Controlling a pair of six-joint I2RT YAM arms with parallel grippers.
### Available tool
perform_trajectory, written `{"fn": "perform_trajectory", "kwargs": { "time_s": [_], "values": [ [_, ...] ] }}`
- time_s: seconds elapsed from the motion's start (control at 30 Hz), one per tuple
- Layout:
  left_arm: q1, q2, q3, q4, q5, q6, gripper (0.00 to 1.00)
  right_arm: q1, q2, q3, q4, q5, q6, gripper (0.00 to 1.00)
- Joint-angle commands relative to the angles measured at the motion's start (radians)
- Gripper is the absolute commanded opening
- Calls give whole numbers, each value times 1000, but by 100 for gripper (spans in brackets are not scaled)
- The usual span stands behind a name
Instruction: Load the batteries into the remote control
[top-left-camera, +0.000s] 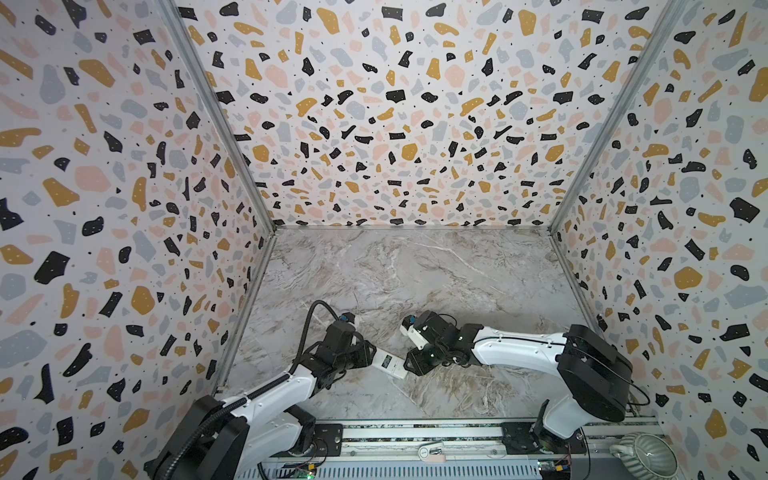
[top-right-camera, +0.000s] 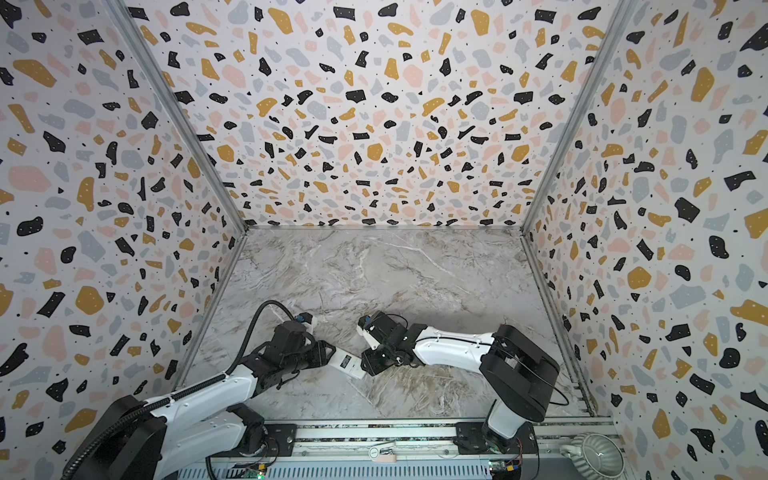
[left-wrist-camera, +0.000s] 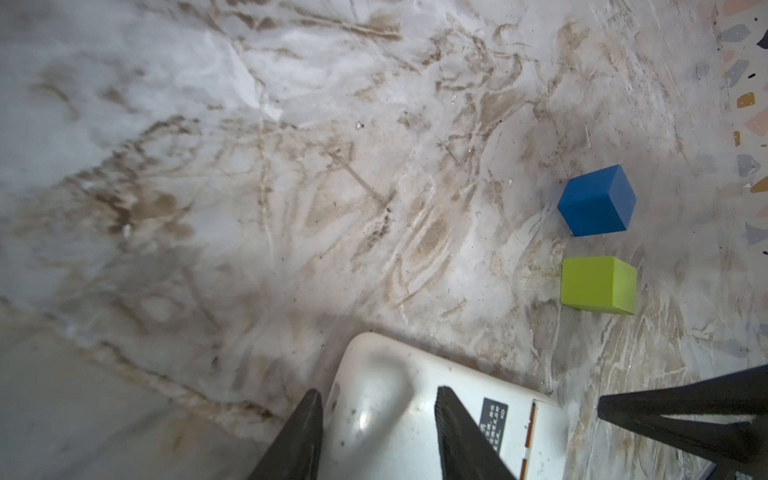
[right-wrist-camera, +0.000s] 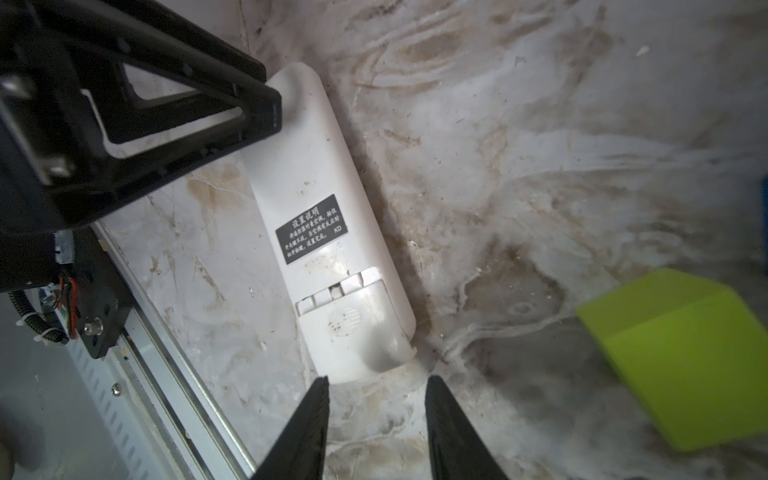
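Observation:
The remote control (top-left-camera: 390, 365) (top-right-camera: 350, 364) lies white back up on the marble table, between my two grippers. In the right wrist view its black label and battery cover (right-wrist-camera: 353, 320) show; the cover sits slightly slid, with a gap at its seam. My left gripper (left-wrist-camera: 378, 399) (top-left-camera: 370, 354) is open at the plain end, one finger off the tip, the other over the back (left-wrist-camera: 386, 415). My right gripper (right-wrist-camera: 376, 384) (top-left-camera: 409, 366) is open just off the cover end, with nothing between its fingers. The batteries are hidden, apart from a thin orange strip (left-wrist-camera: 532, 419) at the seam.
A blue cube (left-wrist-camera: 596, 201) and a green cube (left-wrist-camera: 598, 284) (right-wrist-camera: 685, 357) stand on the table beside the remote, out of sight in both top views. The arms' metal rail (top-left-camera: 415, 436) runs along the front edge. A ribbed grey pot (top-left-camera: 644, 457) sits at the front right. Patterned walls close three sides.

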Motion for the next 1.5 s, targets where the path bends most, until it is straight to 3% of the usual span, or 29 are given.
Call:
{"fn": "perform_trajectory", "kwargs": {
  "time_s": [0.0,0.67,1.47],
  "values": [
    [-10,-20,-11,17,3,0,46,5,-1,-7,-1,22,14,41],
    [-30,-1,-3,-5,-34,9,48,18,-77,-72,25,28,72,43],
    [-153,-86,-64,-14,-54,-100,41,17,-120,-134,47,71,114,43]
  ]
}}
